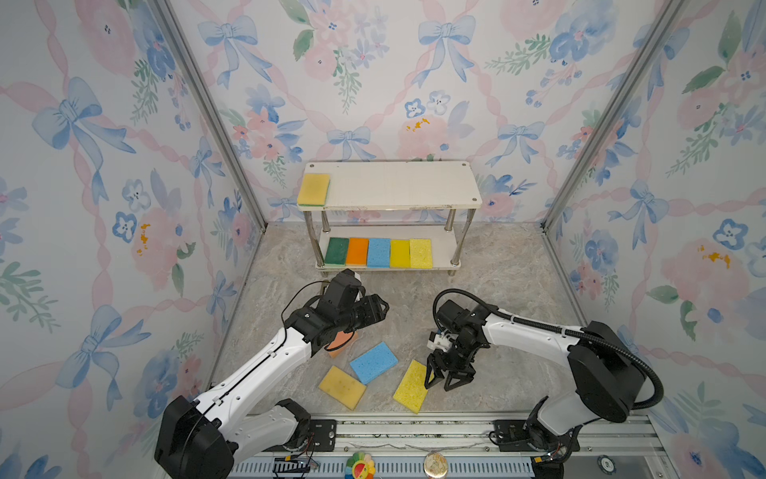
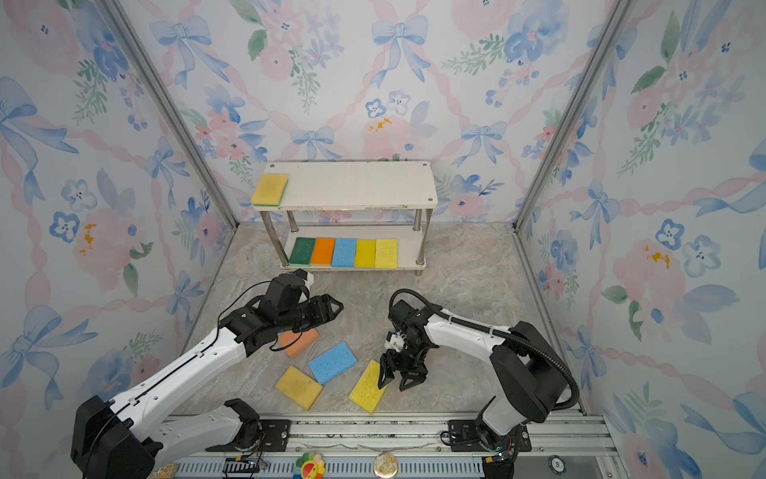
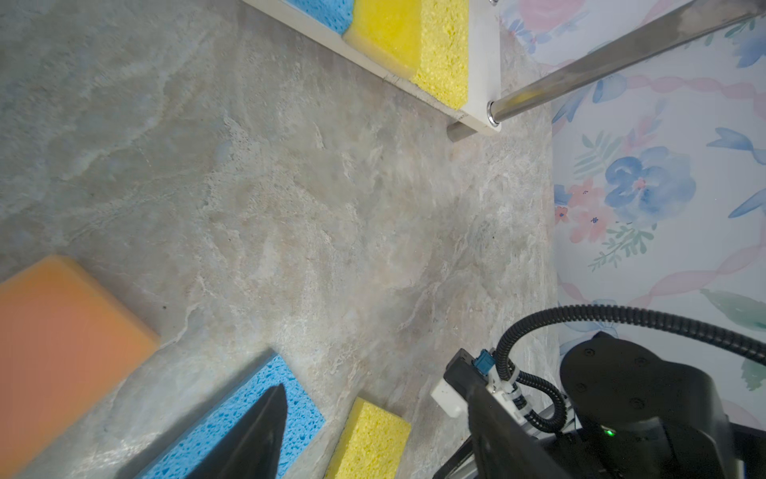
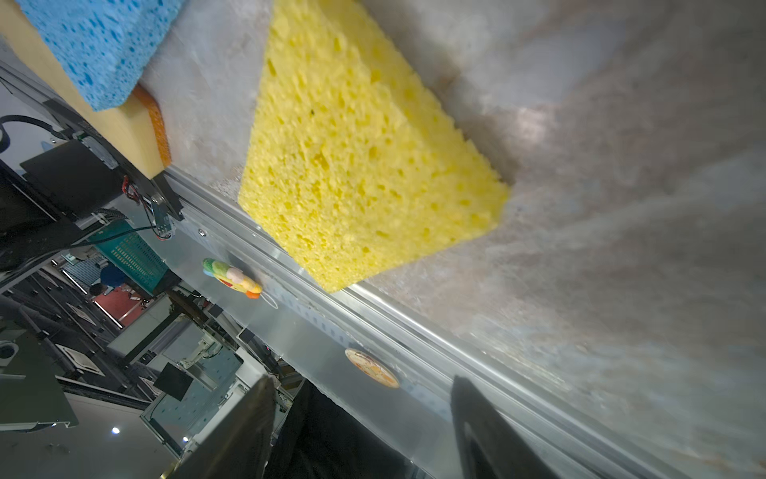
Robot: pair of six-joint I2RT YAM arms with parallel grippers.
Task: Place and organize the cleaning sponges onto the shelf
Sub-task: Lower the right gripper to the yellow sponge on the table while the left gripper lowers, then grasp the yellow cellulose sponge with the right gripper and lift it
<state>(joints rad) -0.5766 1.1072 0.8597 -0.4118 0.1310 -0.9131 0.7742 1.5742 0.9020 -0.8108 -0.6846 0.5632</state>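
A: Hovering at the yellow sponge [image 1: 408,390], the right gripper [image 1: 447,383] holds its fingers wide apart and empty. What can go wrong?

B: One finger is over the sponge, its partner over bare floor [image 1: 497,331] beside the long edge. If it descends so, I think it squashes the soft foam or pushes it toward the blue sponge [image 1: 374,362].

A: And the left gripper [image 1: 379,309]?

B: It is above the orange sponge [image 1: 342,342], apparently carrying nothing. Its fingers are partly open. The shelf [image 1: 393,186] has five sponges below and one on top.
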